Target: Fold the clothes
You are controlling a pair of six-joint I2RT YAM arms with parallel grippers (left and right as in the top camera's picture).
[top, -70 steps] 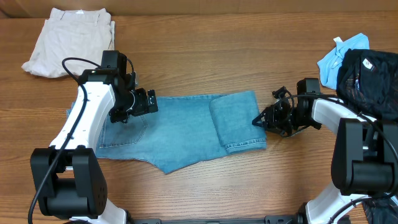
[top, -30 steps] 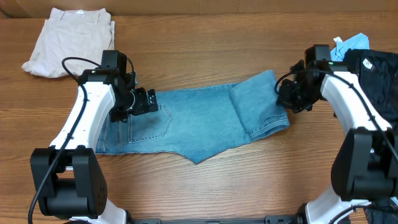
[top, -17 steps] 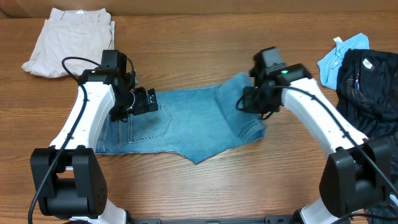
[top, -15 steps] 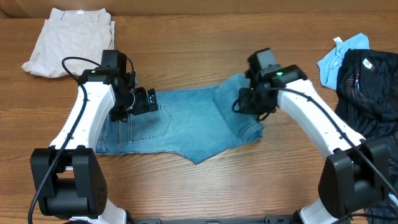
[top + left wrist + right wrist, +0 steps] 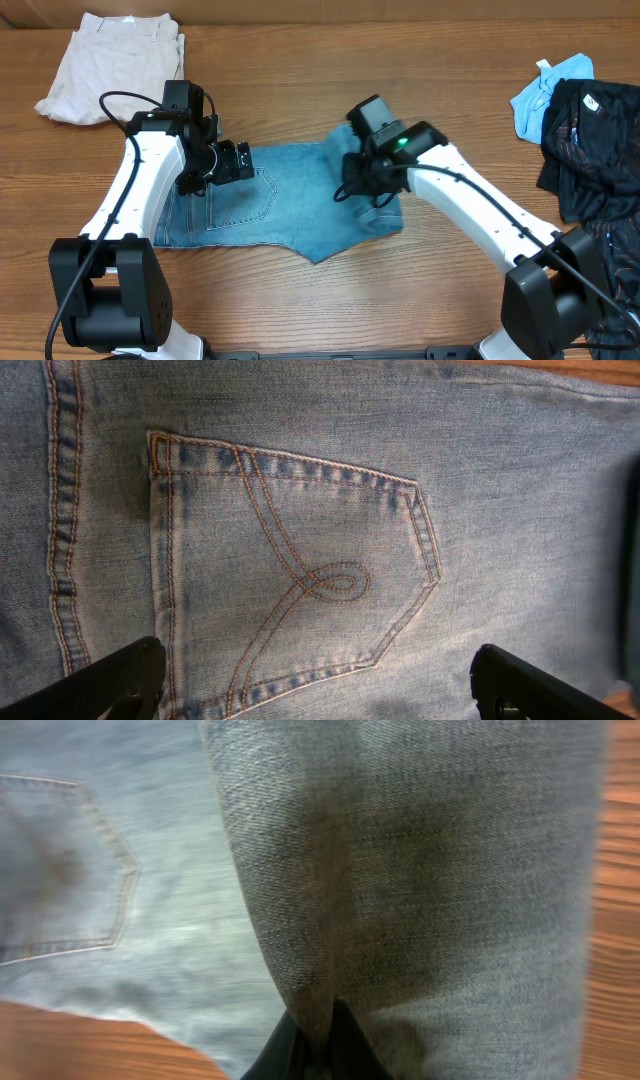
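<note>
One fold of jeans [image 5: 298, 200] clenched in right fingers [image 5: 278, 1058], tips buried | left fingers [image 5: 110, 678] released, mostly cropped

No legible text, brand, number or sign was found in any view. The back pocket [image 5: 290, 570] of the jeans [image 5: 290, 195] bore only looped decorative stitching. A pale patch [image 5: 592, 100] on the black garment [image 5: 590, 145] was too small to read.
</note>
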